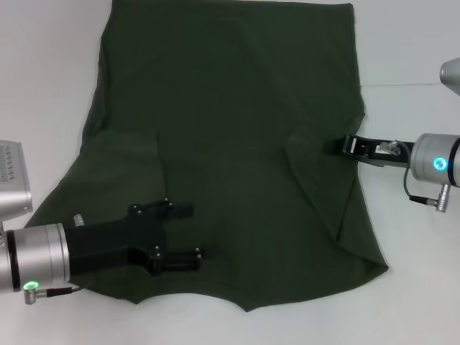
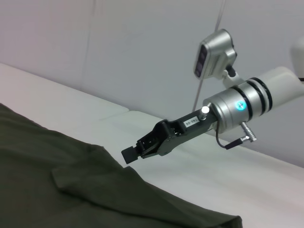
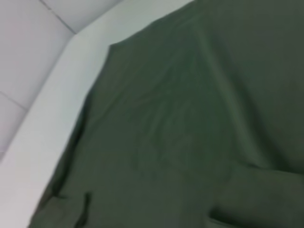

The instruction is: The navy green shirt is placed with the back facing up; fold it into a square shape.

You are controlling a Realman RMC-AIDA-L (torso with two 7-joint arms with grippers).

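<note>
white table [image 1: 417,43] under everything, navy green shirt [image 1: 230,144] spread flat across it, plain side up. left gripper [image 1: 192,231] reaches in low over the near hem, jaws spread wide, holding nothing. right gripper [image 1: 343,146] stretches level to the shirt's right edge; its jaws are nearly shut.

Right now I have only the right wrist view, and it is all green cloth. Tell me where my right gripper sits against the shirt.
Observer: The right gripper is at the right edge of the navy green shirt, about halfway along that side and next to a raised crease.
Operator: Report the left arm too.
Observer: The left gripper is over the shirt's near left part, with its jaws open and pointing toward the middle of the shirt.
</note>
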